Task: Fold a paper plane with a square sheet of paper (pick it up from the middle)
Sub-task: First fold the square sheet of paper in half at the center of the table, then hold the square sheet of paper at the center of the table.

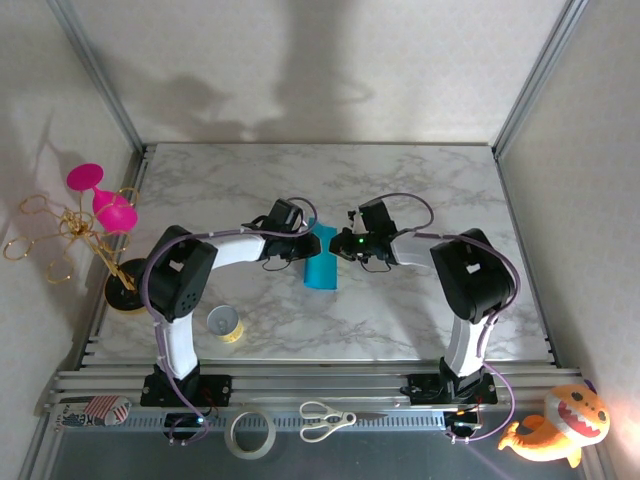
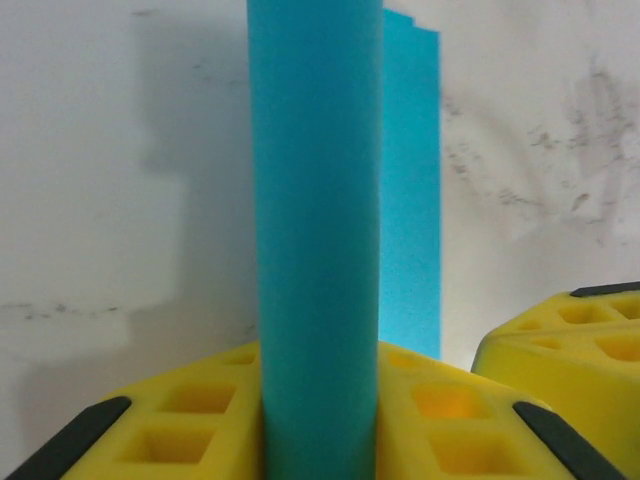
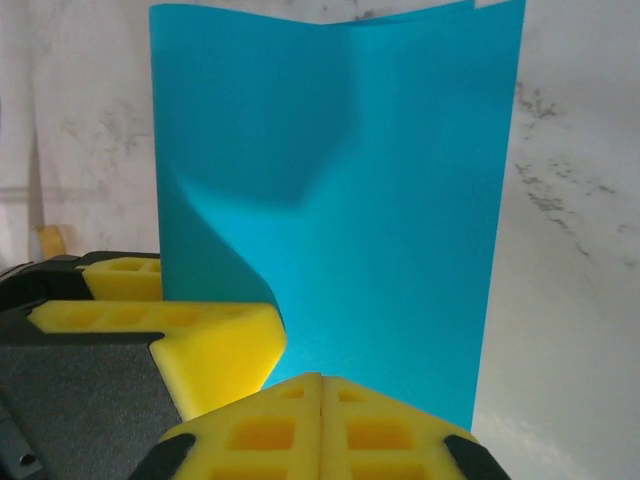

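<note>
Sheet (image 1: 322, 268) location: between the tips of the left end effector (image 1: 306, 240) and the right end effector (image 1: 347, 243), which meet tip to tip over the middle of the surface (image 1: 420, 190). From above, most of the sheet extends from the tips toward the arm bases. You cannot tell whether its lower edge touches the surface.

Left end effector: grasping the sheet. In the left wrist view, you see the sheet (image 2: 318, 250) rise as a narrow teal band from the gap between the two yellow fingers (image 2: 190, 420), touching both. A second layer shows just behind the band, on its right.

Right end effector: clenched. In the right wrist view, its two yellow pads (image 3: 270, 430) press together along a vertical seam. The sheet (image 3: 350, 200) stands upright just beyond the tips, with its broad face toward the camera. Its lower left corner curls where it meets a yellow finger (image 3: 215, 345) of the other arm. You cannot tell whether the clenched pads pinch an edge of the sheet or only touch it.

Can: on the surface, well apart from the left end effector, on the base side.
</note>
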